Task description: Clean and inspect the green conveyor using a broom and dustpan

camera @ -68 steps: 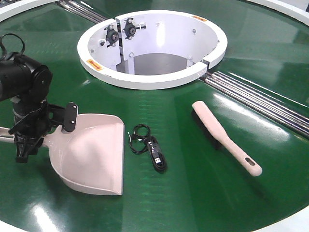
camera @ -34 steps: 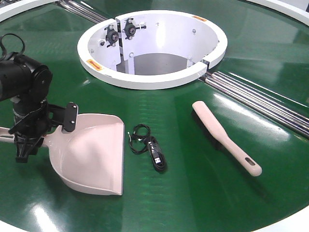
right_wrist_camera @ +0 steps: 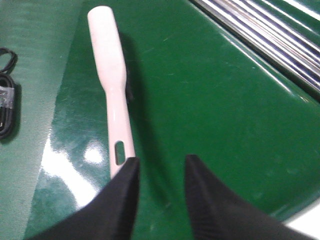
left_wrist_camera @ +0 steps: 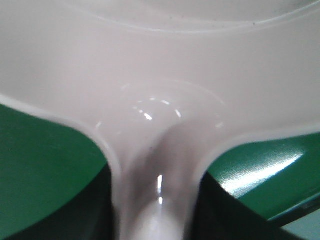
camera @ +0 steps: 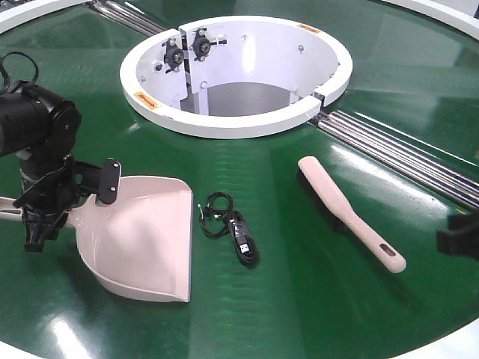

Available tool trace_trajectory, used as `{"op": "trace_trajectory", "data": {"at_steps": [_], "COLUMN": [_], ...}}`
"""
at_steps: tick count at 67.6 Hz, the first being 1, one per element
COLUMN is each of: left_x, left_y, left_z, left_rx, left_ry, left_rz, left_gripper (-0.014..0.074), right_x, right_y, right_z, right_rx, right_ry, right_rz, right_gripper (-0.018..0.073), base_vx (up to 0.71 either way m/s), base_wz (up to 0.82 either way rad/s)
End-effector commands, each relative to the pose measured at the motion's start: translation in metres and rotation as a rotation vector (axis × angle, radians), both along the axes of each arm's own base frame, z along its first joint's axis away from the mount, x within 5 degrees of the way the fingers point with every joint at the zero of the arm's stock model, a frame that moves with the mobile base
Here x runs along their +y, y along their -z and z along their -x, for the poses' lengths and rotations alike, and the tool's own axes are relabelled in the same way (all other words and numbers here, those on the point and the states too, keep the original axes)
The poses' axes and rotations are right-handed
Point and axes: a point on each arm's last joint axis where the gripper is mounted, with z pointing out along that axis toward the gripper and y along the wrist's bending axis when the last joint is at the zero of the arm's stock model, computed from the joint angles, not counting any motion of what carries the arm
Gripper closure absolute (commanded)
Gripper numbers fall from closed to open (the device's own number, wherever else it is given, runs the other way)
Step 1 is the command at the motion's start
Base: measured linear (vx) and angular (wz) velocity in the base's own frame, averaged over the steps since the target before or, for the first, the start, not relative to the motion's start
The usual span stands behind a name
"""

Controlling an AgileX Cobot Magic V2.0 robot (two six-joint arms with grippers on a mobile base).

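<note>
The right gripper [right_wrist_camera: 162, 162] has just arrived. In the front view a dark shape now sits at the right edge, where a moment earlier there was only belt. The wrist view shows its two black fingers spread apart and empty, with the slotted handle end of the broom [camera: 348, 213] just beside the left finger and not yet between them.

The broom lies flat on the green conveyor [camera: 299, 307], bristles down, near the silver rails [camera: 404, 157]. Nothing else has moved. The left gripper [camera: 56, 211] appears clamped on the handle of the dustpan [camera: 146, 235], which rests on the belt with its lip toward a coiled black cable [camera: 232, 232]. The likely next step is picking up the broom; sweeping has not begun.
</note>
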Motion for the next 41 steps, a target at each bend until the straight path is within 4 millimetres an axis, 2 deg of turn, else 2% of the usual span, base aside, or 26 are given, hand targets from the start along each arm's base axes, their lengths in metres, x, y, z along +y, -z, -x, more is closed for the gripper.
{"op": "trace_trajectory", "data": {"at_steps": [1, 7, 13, 23, 32, 41], "left_x": [-0.001, -0.001, -0.001, -0.001, -0.001, -0.001], "left_y": [-0.024, -0.024, -0.024, -0.024, -0.024, -0.024], "left_z": [0.004, 0.004, 0.004, 0.004, 0.004, 0.004], "left_rx": [-0.055, -0.055, -0.055, -0.055, -0.055, -0.055], "left_ry": [-0.018, -0.018, -0.018, -0.018, -0.018, -0.018], "left_rz": [0.007, 0.007, 0.007, 0.007, 0.007, 0.007], "left_gripper": [0.0603, 0.0603, 0.0603, 0.0603, 0.0603, 0.0603], "right_x": [0.005, 0.008, 0.01, 0.016, 0.041, 0.059], "right_y": [-0.02, -0.026, -0.028, -0.036, -0.039, -0.03], "right_z": [-0.024, -0.043, -0.064, -0.098, -0.125, -0.146], "right_rx": [-0.057, -0.029, 0.04, 0.144, 0.218, 0.364], "right_ry": [-0.049, -0.072, -0.085, -0.109, -0.199, -0.205], "right_rz": [-0.003, -0.006, 0.0, 0.0, 0.072, 0.137], "right_gripper": [0.0104, -0.0015, -0.0064, -0.0043, -0.0014, -0.0013], "base_vx": [0.0, 0.0, 0.0, 0.0, 0.0, 0.0], "base_wz": [0.0, 0.0, 0.0, 0.0, 0.0, 0.0]}}
